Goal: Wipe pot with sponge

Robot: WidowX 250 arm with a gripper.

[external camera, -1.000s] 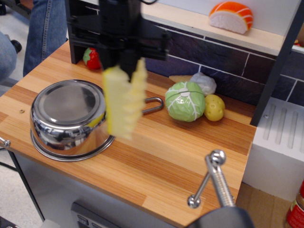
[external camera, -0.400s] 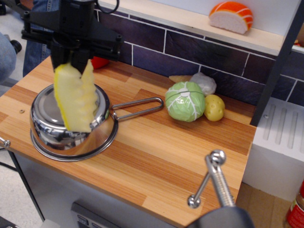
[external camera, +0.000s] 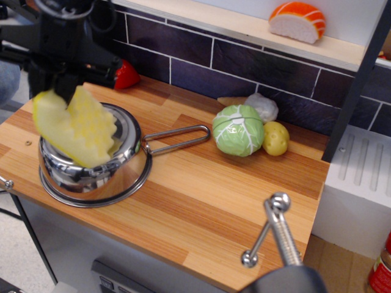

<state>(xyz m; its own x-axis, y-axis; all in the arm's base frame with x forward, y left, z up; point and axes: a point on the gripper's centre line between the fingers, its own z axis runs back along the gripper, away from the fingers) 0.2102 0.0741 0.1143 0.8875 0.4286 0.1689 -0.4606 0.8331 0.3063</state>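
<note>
The shiny steel pot (external camera: 107, 177) sits upside down at the left front of the wooden counter, its wire-loop handle (external camera: 180, 137) pointing right. My black gripper (external camera: 58, 85) is above the pot's left side, shut on the pale yellow ridged sponge (external camera: 76, 127). The sponge hangs bent and tilted from the jaws, its lower edge against the pot's upturned bottom. The fingertips are hidden behind the sponge.
A green toy cabbage (external camera: 238, 130), a yellow potato (external camera: 276, 138) and a white bag (external camera: 263, 107) lie right of the handle. A red strawberry (external camera: 125, 74) sits by the tiled wall. A salmon sushi toy (external camera: 297, 21) is on the shelf. A metal faucet handle (external camera: 278, 229) stands at the front right.
My gripper with the sponge has moved left from over the handle to over the pot. The sponge now tilts and bends against the pot.
</note>
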